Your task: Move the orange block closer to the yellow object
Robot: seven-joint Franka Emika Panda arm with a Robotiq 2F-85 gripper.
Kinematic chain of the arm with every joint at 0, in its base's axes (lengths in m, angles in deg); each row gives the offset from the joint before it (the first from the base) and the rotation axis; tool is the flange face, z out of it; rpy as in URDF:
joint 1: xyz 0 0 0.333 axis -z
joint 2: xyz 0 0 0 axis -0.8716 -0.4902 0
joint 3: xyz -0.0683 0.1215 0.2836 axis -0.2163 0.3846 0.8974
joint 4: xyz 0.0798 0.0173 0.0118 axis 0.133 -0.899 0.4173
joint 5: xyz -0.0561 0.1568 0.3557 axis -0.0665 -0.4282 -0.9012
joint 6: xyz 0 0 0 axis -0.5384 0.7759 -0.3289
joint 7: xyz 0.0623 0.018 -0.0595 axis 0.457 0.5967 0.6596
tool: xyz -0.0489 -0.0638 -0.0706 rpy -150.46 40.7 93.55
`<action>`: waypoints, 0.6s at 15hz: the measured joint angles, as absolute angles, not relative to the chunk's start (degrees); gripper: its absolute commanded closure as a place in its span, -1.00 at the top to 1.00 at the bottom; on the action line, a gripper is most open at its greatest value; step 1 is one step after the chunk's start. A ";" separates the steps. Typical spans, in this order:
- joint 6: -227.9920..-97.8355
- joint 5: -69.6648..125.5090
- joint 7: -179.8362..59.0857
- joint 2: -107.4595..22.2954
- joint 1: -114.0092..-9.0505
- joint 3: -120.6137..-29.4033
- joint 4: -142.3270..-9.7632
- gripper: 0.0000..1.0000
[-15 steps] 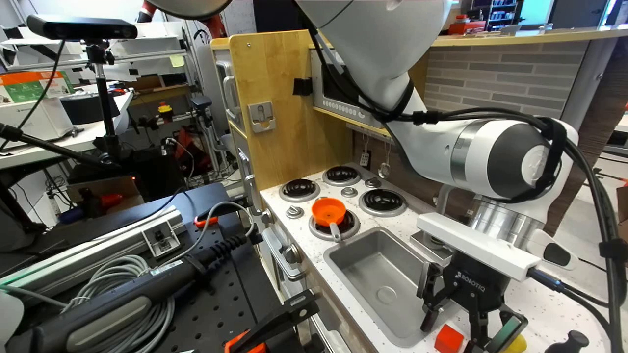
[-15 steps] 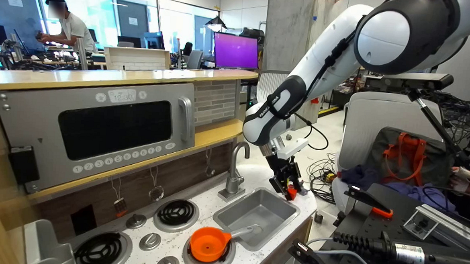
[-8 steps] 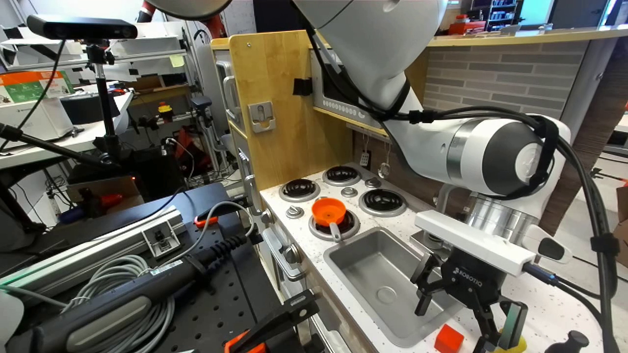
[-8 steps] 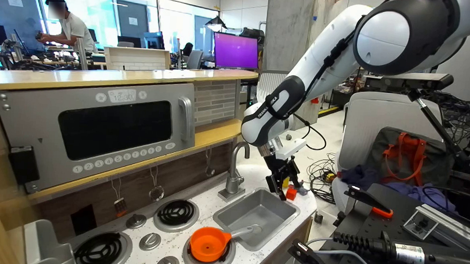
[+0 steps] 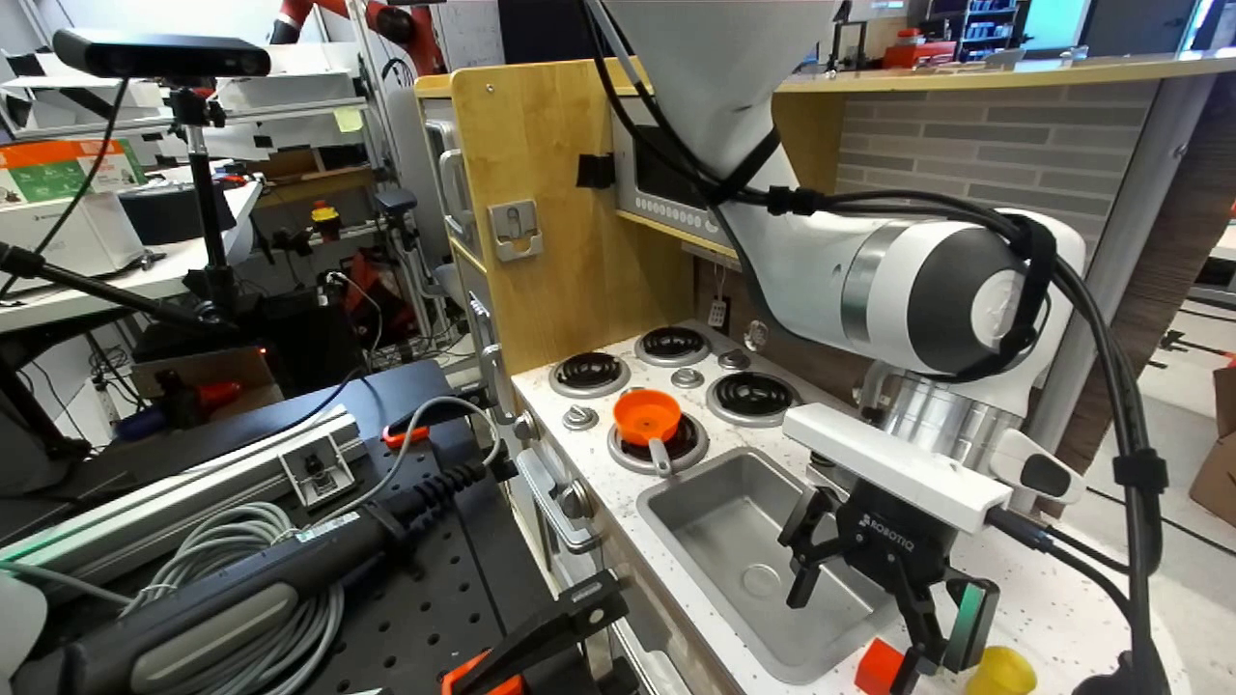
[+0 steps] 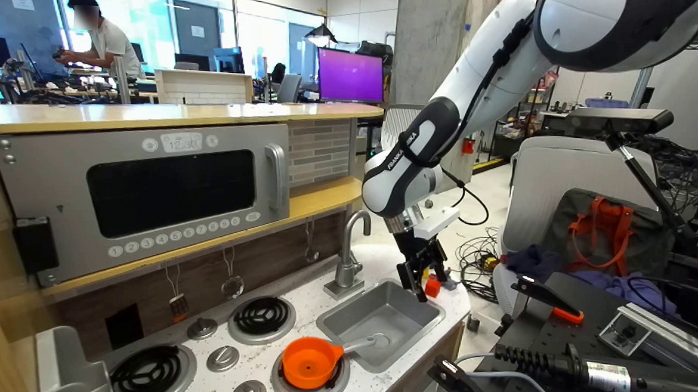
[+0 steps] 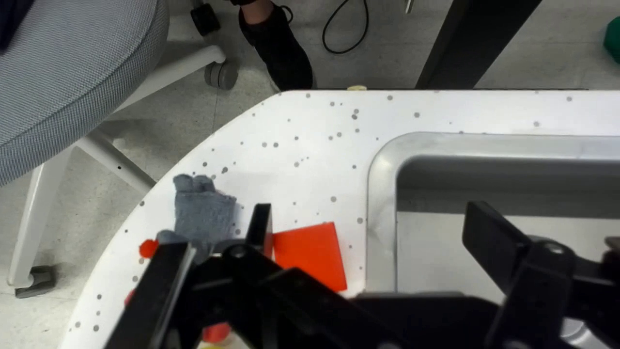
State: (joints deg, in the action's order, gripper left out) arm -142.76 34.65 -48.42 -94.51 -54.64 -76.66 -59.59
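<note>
The white robot arm (image 5: 811, 280) is stretched over the worktop (image 7: 290, 145) in both exterior views. A grey sink (image 7: 484, 145) is set into the speckled surface, and a tall faucet (image 6: 347, 270) is mounted just beside it. The black gripper (image 7: 372, 218) is held near one end of the sink, with its fingers (image 7: 489, 230) spread wide; in the wrist view one is seen over the sink and the other over the worktop. On a black burner (image 5: 688, 442), well apart from the gripper, an orange pan (image 5: 645, 417) is set (its handle is grey). In the wrist view a grey object (image 7: 198, 213), partly hidden by the gripper, is seen near the rounded edge of the worktop. The yellow object (image 5: 1004, 673) is shown on the worktop in an exterior view. The orange block (image 7: 310, 252) is placed between the sink and the grey object, just beside one of the fingers; whether the two touch cannot be told. In an exterior view it is seen near the yellow object, with a finger showing between them.
</note>
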 measured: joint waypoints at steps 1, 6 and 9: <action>-143.66 34.65 -48.41 -93.05 -54.64 -76.66 -62.15 1.00; -149.05 34.64 -48.41 -84.55 -54.63 -76.59 -75.10 1.00; -152.39 34.57 -48.44 -78.55 -54.63 -76.30 -83.06 1.00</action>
